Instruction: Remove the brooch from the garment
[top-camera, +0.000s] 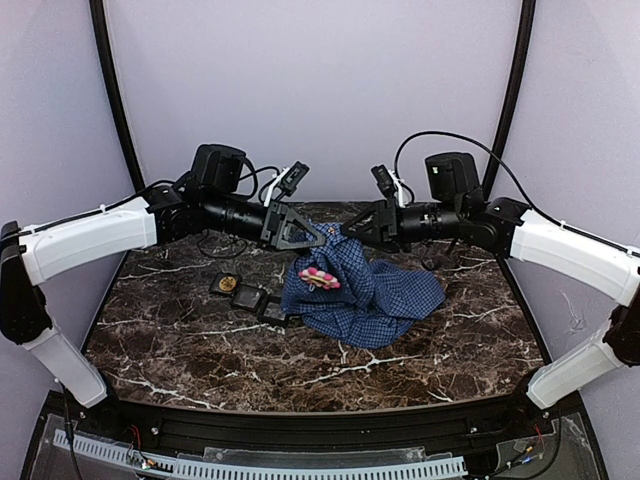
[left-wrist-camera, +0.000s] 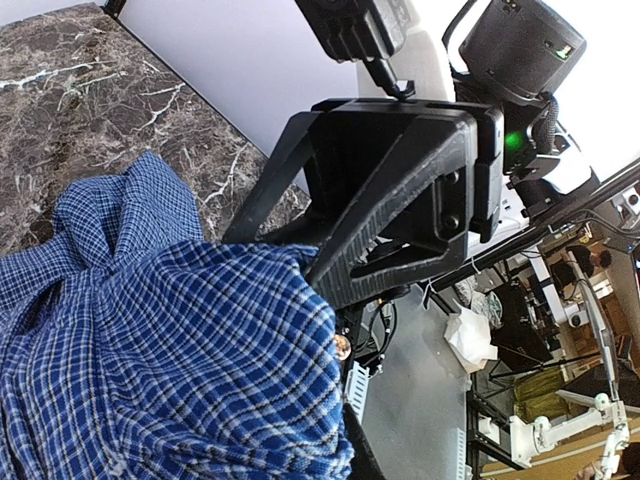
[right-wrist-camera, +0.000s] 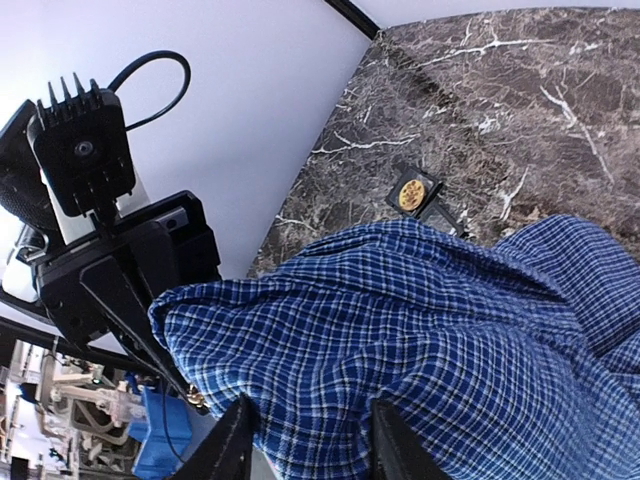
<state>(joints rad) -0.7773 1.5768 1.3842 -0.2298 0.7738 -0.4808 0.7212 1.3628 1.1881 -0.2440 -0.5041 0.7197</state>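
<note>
Brooch in sight: the pink-and-yellow brooch (top-camera: 321, 278) sits on the left part of the blue-and-white checked cloth shirt (top-camera: 385, 295), just below the spot where my two grippers meet.

Sweeping from the left now. The black three-slot tray (top-camera: 250, 296) lies flat on the dark brown, white-veined marble tabletop (top-camera: 200, 350). A round gold disc (top-camera: 228, 284) sits in its leftmost slot, and its right end meets the shirt's edge.

Next, my left gripper (top-camera: 318, 238) reaches in from the left, jaws pressed together on a raised fold of the shirt. From my left wrist the cloth drapes right over my own fingers and hides them, but the right wrist view shows that fold running up to their tips.

The brooch hangs on the slope of cloth below that fold. The rest of the shirt spreads crumpled to the right on the marble.

My right gripper (top-camera: 348, 235) comes in from the right, just beside the left one. Its fingers (right-wrist-camera: 235, 445) stand spread, checked cloth lying between them. I cannot tell whether they press it.
</note>
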